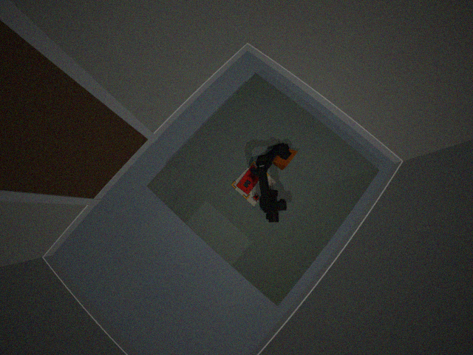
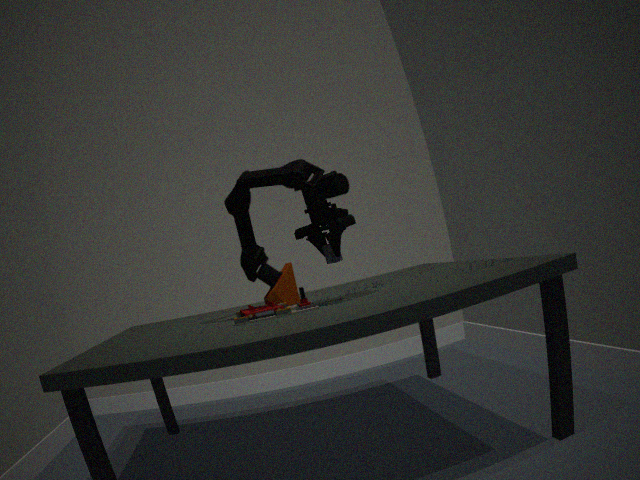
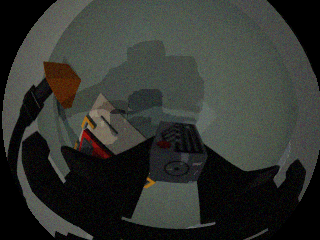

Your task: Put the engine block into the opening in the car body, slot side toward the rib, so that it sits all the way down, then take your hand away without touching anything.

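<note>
My gripper (image 2: 332, 256) (image 3: 176, 143) is shut on the grey engine block (image 2: 333, 255) (image 3: 176, 154) and holds it in the air, well above the table (image 2: 465, 284) (image 1: 312, 237). In the overhead view the gripper (image 1: 272, 213) hides the block. The red car body (image 1: 245, 180) (image 2: 256, 310) (image 3: 91, 143) lies flat on a white plate with orange edges, beside and below the gripper, toward the arm's base. Its opening shows as a dark spot in the overhead view. I cannot make out the rib in this dim light.
An orange wedge (image 1: 287, 160) (image 2: 284, 287) (image 3: 63, 82) stands upright next to the arm's base, just behind the car body. The table has dark legs (image 2: 560, 361), and its edges lie far from the gripper.
</note>
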Controlling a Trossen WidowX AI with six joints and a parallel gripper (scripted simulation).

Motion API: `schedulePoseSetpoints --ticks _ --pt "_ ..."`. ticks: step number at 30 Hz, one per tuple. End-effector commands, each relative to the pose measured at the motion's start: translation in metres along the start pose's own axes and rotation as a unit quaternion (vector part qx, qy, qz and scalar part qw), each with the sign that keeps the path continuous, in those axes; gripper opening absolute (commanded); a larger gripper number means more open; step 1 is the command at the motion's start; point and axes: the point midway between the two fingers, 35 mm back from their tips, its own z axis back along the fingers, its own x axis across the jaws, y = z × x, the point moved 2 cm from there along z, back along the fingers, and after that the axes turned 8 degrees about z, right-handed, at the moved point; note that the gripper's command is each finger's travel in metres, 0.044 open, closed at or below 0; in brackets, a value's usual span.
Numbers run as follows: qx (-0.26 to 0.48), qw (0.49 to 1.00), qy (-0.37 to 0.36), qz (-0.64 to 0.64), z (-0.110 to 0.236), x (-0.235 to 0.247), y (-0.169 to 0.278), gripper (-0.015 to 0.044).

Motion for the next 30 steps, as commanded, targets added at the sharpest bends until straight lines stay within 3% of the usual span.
schedulePoseSetpoints --ticks 1,15,30 --pt "-0.052 0.999 0.009 -0.003 0.0 0.0 0.008 0.0" --pt "-0.279 0.959 0.044 -0.002 -0.007 0.004 0.033 0.0" --pt "-0.289 0.956 0.046 -0.002 -0.038 0.006 0.038 0.0"
